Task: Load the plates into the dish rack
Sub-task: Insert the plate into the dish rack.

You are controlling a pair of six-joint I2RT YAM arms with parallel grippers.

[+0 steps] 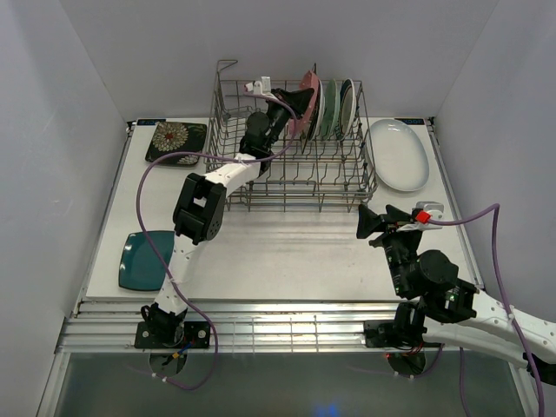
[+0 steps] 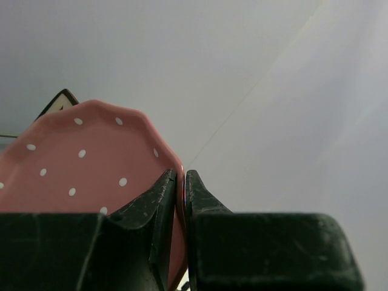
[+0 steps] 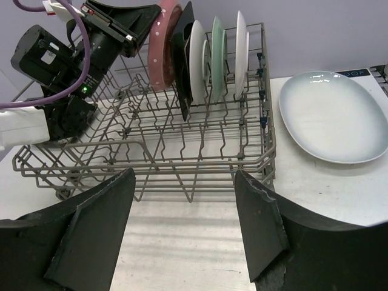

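My left gripper (image 1: pixel 304 104) is shut on the rim of the pink dotted scalloped plate (image 2: pixel 79 163), holding it upright over the middle of the grey wire dish rack (image 1: pixel 287 187). The pink plate (image 3: pixel 162 42) stands beside a black square plate (image 3: pixel 182 57), a white plate (image 3: pixel 197 57), a mint plate (image 3: pixel 217 51) and another white plate (image 3: pixel 240 45) upright in the rack. My right gripper (image 1: pixel 369 224) is open and empty, raised in front of the rack. A large white oval plate (image 1: pixel 398 154) lies right of the rack, a black floral square (image 1: pixel 176 141) far left, a dark teal plate (image 1: pixel 146 259) near left.
The left arm (image 1: pixel 208 195) reaches across the rack's left half. The rack's front rim (image 3: pixel 182 170) is just ahead of my right fingers (image 3: pixel 257 224). White walls enclose the table on three sides.
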